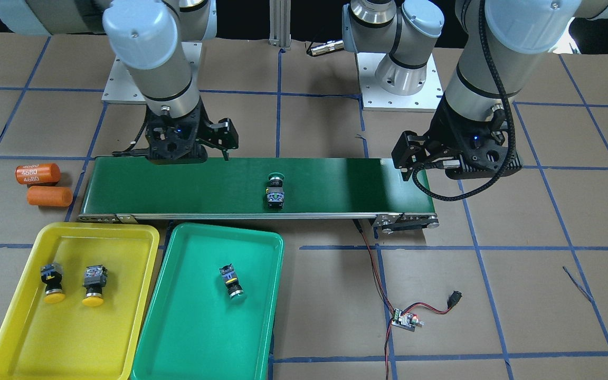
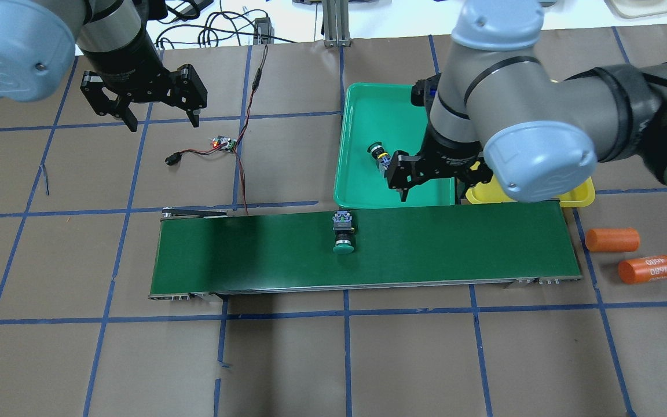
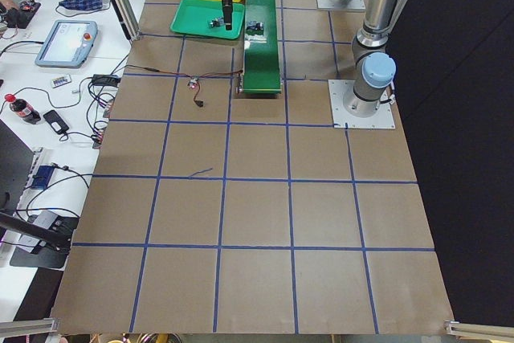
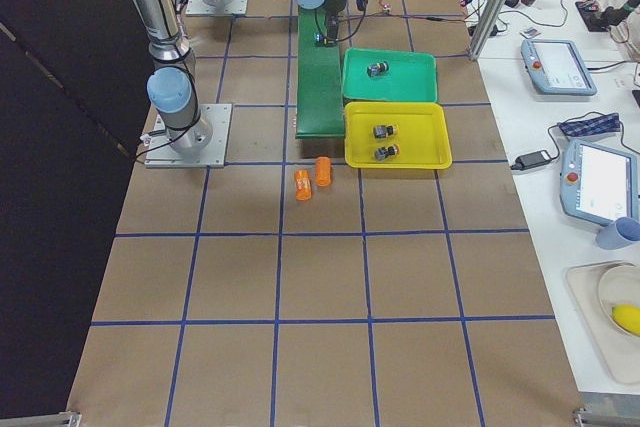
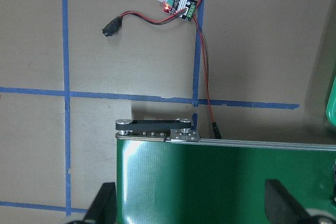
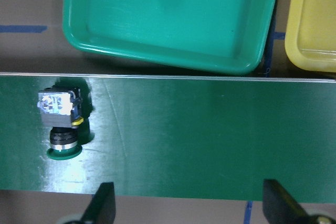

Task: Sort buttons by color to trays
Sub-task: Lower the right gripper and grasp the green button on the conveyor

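A green button (image 1: pixel 275 191) lies on its side mid-way along the dark green conveyor belt (image 1: pixel 177 184); it also shows in the right wrist view (image 6: pixel 62 124). A second green button (image 1: pixel 231 281) lies in the teal-green tray (image 1: pixel 198 338). Two yellow buttons (image 1: pixel 52 282) (image 1: pixel 94 285) lie in the yellow tray (image 1: pixel 72 338). My right gripper (image 6: pixel 189 205) is open and empty above the belt, to the side of the green button. My left gripper (image 5: pixel 191 208) is open and empty above the belt's other end (image 5: pixel 157 129).
Two orange cylinders (image 1: pixel 38 173) (image 1: pixel 49 196), one marked 4680, lie on the table off the belt's end near the yellow tray. A small controller board (image 1: pixel 405 319) with red and black wires lies near the other end.
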### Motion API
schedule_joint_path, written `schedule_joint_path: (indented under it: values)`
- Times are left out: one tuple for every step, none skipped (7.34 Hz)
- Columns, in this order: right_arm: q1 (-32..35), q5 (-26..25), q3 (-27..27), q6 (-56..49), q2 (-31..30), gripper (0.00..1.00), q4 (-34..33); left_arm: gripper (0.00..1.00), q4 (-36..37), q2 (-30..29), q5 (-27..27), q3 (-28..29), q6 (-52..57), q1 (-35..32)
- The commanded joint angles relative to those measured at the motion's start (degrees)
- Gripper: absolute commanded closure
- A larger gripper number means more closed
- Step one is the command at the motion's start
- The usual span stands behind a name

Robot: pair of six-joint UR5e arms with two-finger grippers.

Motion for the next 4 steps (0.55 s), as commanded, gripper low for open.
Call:
schedule_joint_path:
  values:
    - [4.3,0.0,3.9,2.9,0.3,0.0,-7.8,0.0,0.0,0.0,0.0,0.0,0.0,0.0]
    - [4.3,-0.1,8.1,3.8,0.4,0.0,-13.8,0.0,-0.1,0.0,0.0,0.0,0.0,0.0]
    - [4.5,-0.1,11.6,4.0,0.3,0.0,-18.1,0.0,-0.1,0.0,0.0,-0.1,0.0,0.0]
    - [5.3,0.0,13.2,4.6,0.6,0.0,-19.8,0.0,-0.1,0.0,0.0,-0.1,0.0,0.0]
